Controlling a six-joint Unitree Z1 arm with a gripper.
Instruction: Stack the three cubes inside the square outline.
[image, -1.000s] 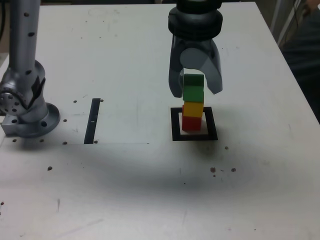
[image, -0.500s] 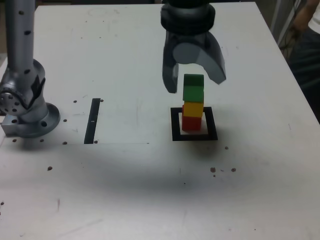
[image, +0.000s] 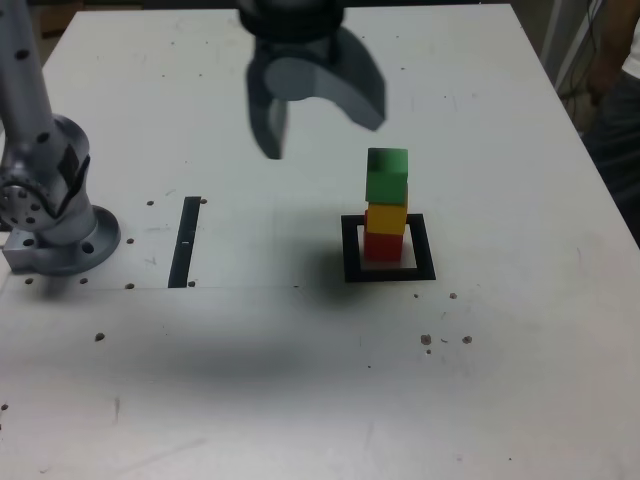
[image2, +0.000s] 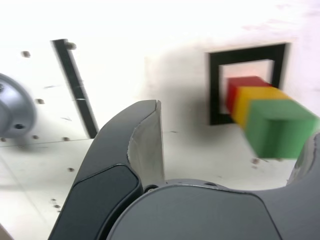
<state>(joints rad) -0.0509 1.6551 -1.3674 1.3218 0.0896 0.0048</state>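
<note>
The three cubes stand as one tower inside the square outline: red cube at the bottom, yellow cube in the middle, green cube on top, sitting slightly askew. My gripper hangs open and empty above the table, up and to the exterior view's left of the tower, touching nothing. In the wrist view the green cube, yellow cube and red cube rise from the square outline beside one dark finger.
A thin black strip lies on the white table at the exterior view's left, next to the arm's grey base. A person stands past the table's edge on the exterior view's right. Small dark specks dot the tabletop.
The jaws stayed wide open and left the green cube on top of the tower. The gripper rose and swung to the exterior view's left, away from the stack.
</note>
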